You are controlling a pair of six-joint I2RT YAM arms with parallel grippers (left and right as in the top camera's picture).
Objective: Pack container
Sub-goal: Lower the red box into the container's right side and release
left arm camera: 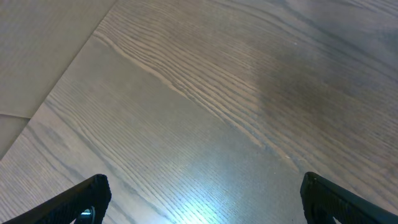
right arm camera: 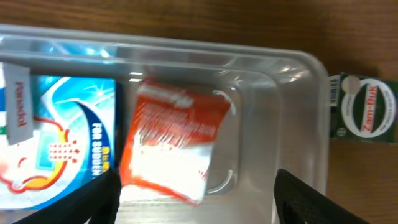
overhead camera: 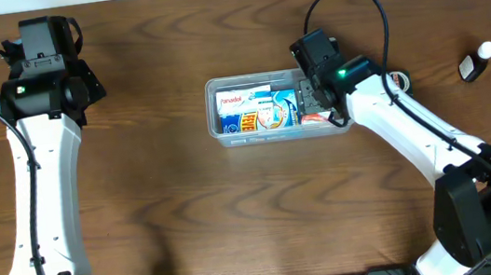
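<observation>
The clear plastic container (overhead camera: 215,115) stands mid-table. It holds a blue and white box (overhead camera: 257,117), a white Panadol box (overhead camera: 233,100) and an orange-red packet (overhead camera: 318,117) at its right end. My right gripper (overhead camera: 314,101) hovers over that right end. In the right wrist view its jaws (right arm camera: 196,199) are wide open, apart from the packet (right arm camera: 171,140), which lies tilted on the container's floor beside the blue box (right arm camera: 62,137); the container's rim (right arm camera: 305,124) is to the right. My left gripper (overhead camera: 43,35) is at the far left back, open and empty (left arm camera: 202,199) over bare wood.
A green Zam-Buk box (right arm camera: 367,109) lies on the table just outside the container's right wall. A small dark bottle with a white cap (overhead camera: 477,61) lies at the far right. The table is dark brown wood.
</observation>
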